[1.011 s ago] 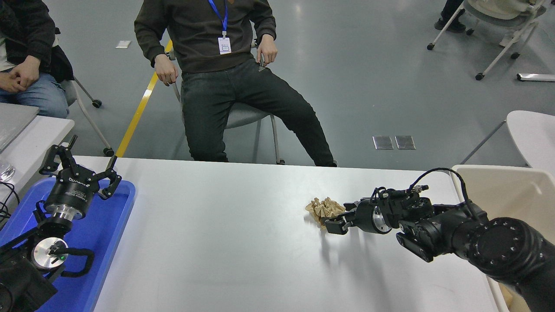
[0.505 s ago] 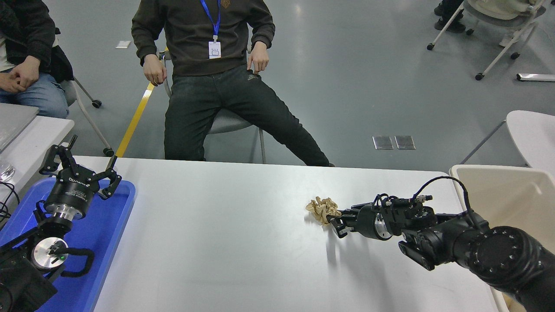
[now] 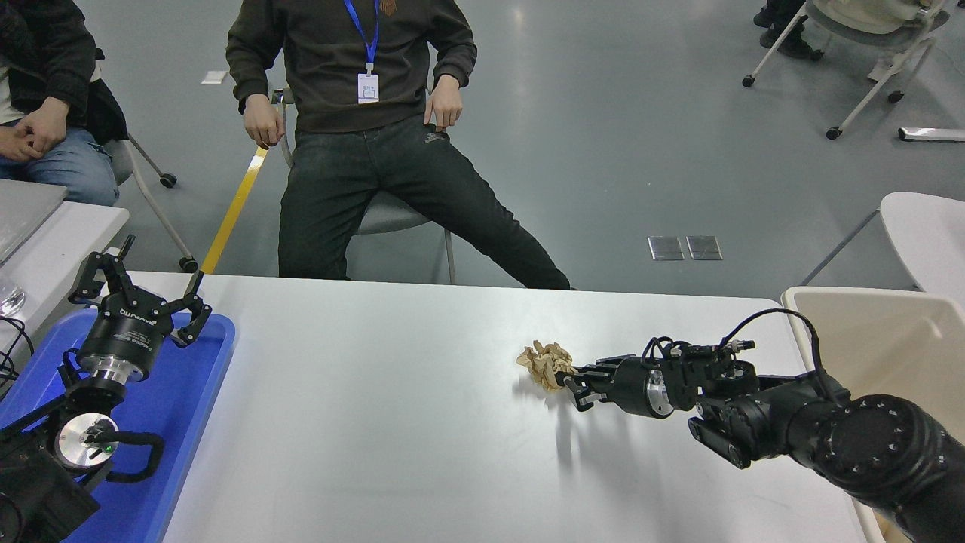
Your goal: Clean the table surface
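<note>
Head view: our right gripper (image 3: 567, 381) is pinched on the crumpled brown paper wad (image 3: 541, 362), right of centre on the table surface (image 3: 377, 422). We judge it light, soft and crushable; grip across its bulk.

We see the table surface (image 3: 392, 422), a wide white-grey top with rounded corners, smooth and matte. A crumpled ball of brown paper (image 3: 541, 363) lies on it, right of the middle, and throws a small shadow on the top beside it. At the left edge a blue tray (image 3: 192, 407) rests on the table. A beige bin (image 3: 878, 332) stands at the right end, but we cannot tell if it touches the top.
</note>
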You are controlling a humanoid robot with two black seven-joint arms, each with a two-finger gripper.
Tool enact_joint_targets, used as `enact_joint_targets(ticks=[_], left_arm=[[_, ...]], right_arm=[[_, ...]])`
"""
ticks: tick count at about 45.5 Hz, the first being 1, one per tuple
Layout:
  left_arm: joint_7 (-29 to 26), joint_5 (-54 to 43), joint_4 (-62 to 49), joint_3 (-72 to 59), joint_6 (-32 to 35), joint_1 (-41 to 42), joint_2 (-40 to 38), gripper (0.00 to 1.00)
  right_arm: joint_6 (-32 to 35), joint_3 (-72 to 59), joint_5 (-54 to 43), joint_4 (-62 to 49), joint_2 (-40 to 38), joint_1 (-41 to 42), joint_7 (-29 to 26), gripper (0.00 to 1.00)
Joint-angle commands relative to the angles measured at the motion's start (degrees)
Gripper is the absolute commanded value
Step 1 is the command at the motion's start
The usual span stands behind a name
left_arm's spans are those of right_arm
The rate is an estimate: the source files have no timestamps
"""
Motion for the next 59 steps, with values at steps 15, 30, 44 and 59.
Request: enact_joint_targets(ticks=[15,30,44,59], left_arm=[[0.0,0.0,-0.1,0.0,0.0,0.0,0.0,1.0],[0.0,0.0,-0.1,0.0,0.0,0.0,0.0,1.0],[0.0,0.0,0.0,0.0,0.0,0.0,0.0,1.0],[0.0,0.0,0.0,0.0,0.0,0.0,0.0,1.0]], right_arm=[[0.3,14.6,1.4,2.2,0.0,2.4,9.4,0.0],[1.7,31.6,1.5,3.5,0.0,3.5,8.7,0.0],[6.2,37.5,13.9,3.1,-8.2,8.0,5.1,0.0],[8.1,37.7,23.6,-2.6,-14.9,8.8,-0.2,0.0]])
